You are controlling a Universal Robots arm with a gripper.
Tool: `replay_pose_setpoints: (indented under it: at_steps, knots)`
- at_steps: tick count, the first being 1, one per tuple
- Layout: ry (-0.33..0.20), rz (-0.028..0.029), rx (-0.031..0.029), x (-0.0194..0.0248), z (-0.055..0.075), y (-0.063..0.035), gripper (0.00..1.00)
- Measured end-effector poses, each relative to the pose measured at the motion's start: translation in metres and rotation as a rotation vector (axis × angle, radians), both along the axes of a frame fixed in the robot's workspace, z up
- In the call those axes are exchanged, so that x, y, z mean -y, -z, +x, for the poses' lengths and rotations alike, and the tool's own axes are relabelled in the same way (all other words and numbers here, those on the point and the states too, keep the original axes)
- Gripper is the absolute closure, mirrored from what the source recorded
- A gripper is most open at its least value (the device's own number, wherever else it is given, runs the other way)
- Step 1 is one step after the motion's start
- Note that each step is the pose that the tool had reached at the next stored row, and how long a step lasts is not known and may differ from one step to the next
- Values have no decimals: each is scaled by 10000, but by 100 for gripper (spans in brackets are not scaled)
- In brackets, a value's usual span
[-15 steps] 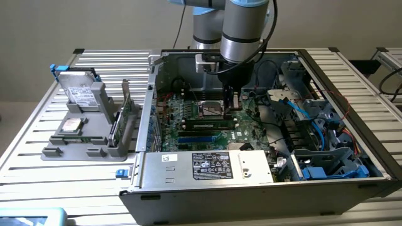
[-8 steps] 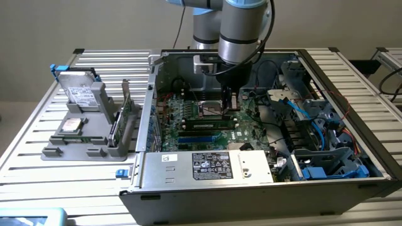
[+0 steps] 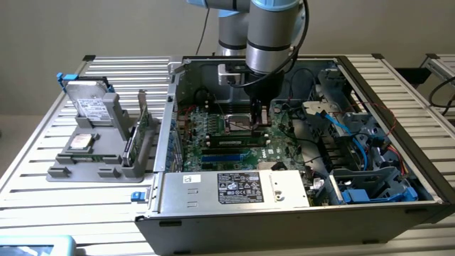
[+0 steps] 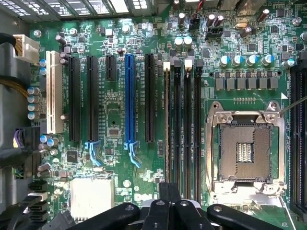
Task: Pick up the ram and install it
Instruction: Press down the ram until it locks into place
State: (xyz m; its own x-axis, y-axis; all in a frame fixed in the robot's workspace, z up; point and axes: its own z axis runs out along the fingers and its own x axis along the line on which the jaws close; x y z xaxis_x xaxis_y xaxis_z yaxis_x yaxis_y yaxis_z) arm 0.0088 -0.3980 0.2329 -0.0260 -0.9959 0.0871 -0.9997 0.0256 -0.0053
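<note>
While the arm is hanging over the open computer case (image 3: pixel 370 208), the exterior view's left is showing a gray holder (image 3: pixel 78 173) sitting on the slatted table (image 3: pixel 42 213), with a boxy silver drive (image 3: pixel 91 104) standing tilted in its back part and a taller green card (image 3: pixel 144 130) standing on edge along the side nearest the case. Moving right, the motherboard (image 3: pixel 213 128) is lying flat inside the case, behind the silver power supply (image 3: pixel 235 186) with its pale labels. The ram (image 3: pixel 238 142) is sitting upright in 1 of the black motherboard slots, pale label facing the power supply, apart from the claw; in the wrist view the ram (image 4: pixel 167 129) is showing as a thin strip in the memory slot nearest the blue expansion slot (image 4: pixel 129 100), with 3 black memory slots (image 4: pixel 187 129) lying beside it toward the CPU socket (image 4: pixel 244 151). The gripper (image 3: pixel 260 114) is hovering just behind the ram, next to the CPU socket (image 3: pixel 238 124); in the wrist view the gripper (image 4: pixel 170 191) is looking pinched together, with nothing between the black fingertips (image 4: pixel 165 194). Further toward the exterior view's right, blue cables (image 3: pixel 340 125) are running down past a blue drive bay (image 3: pixel 376 189).
</note>
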Motion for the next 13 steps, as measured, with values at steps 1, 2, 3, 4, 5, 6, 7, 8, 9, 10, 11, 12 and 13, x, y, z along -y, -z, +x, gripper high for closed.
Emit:
replay_pose_setpoints:
  at_steps: [1,2,3,4,5,6,7,8,9,10,11,12,13]
  knots:
    - [0,2,1,-1,0,6,89]
    - [0,1,2,0,-1,10,89]
    - [1,-1,1,0,-1,13,89]
    - [0,-2,2,0,-1,15,89]
    - [0,-2,2,0,-1,17,89]
    - [1,1,4,0,-1,21,89]
    - [1,-1,4,0,-1,23,89]
    - [1,0,5,0,-1,25,89]
    - [1,2,6,0,-1,29,89]
    - [0,2,7,0,-1,33,89]
    - [0,1,7,0,-1,36,89]
    - [1,0,7,0,-1,38,89]
    - [0,-1,7,0,-1,40,89]
